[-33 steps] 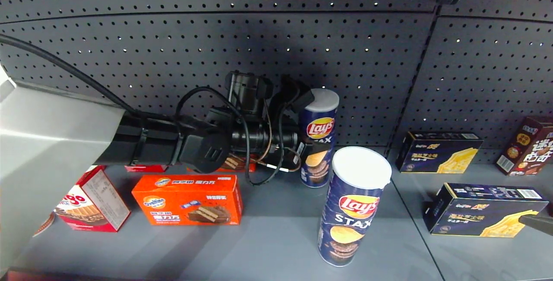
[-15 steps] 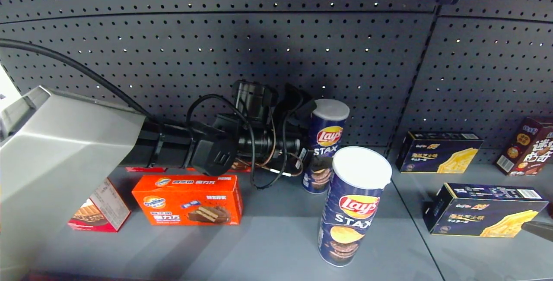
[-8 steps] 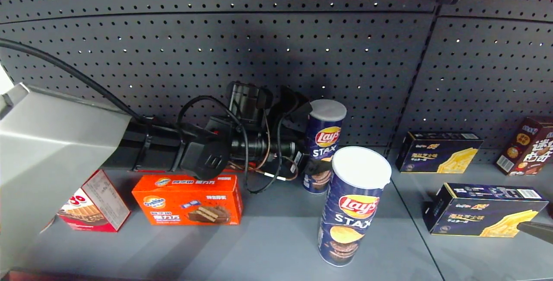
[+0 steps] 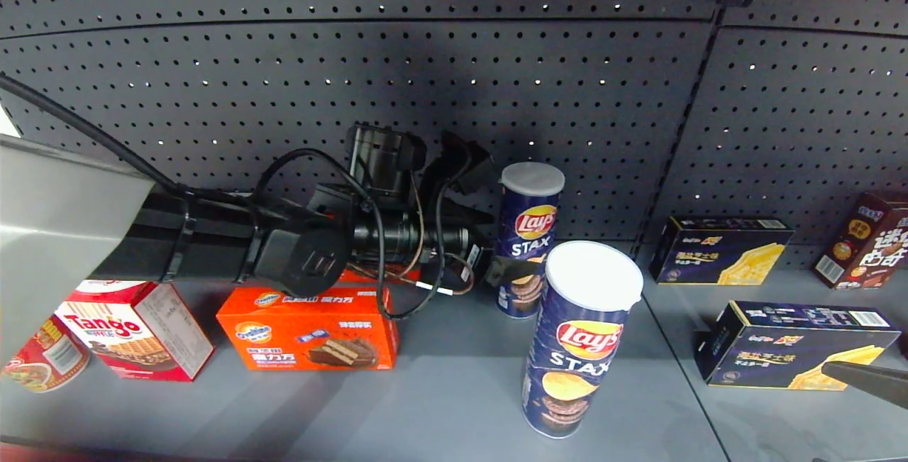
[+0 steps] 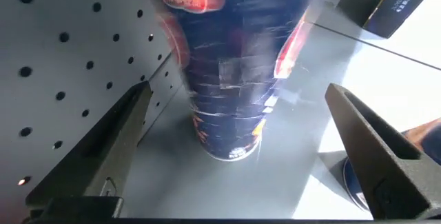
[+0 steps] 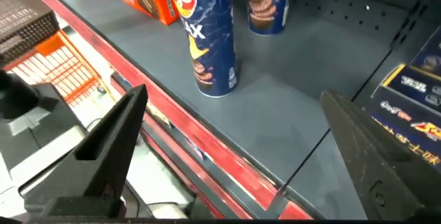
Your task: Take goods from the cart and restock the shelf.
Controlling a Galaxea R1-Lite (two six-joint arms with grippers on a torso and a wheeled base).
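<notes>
Left claw (image 5: pixel 238 93): fingers spread wide, one on each side of the rear can (image 4: pixel 528 235), neither touching it. The can lies straight ahead of the claw, in the gap and a little beyond the tips. Its long axis is upright, crossways to the arm's level reach.

Left arm is much the nearer. Right claw (image 6: pixel 233 98), also spread and holding nothing, hangs off the front edge of the shelf (image 4: pixel 454 405), well apart to the right.

Rear can stands on the shelf just before the pegboard back (image 4: pixel 355 57), behind and slightly left of the front can (image 4: pixel 578 338).

Looks: tall dark-blue tube, pale lid, chip picture low on its wall. Smooth, stiff and easily tipped, I judge. Placement reads as done; the next move calls for a straight pull back along the arm's line.
</notes>
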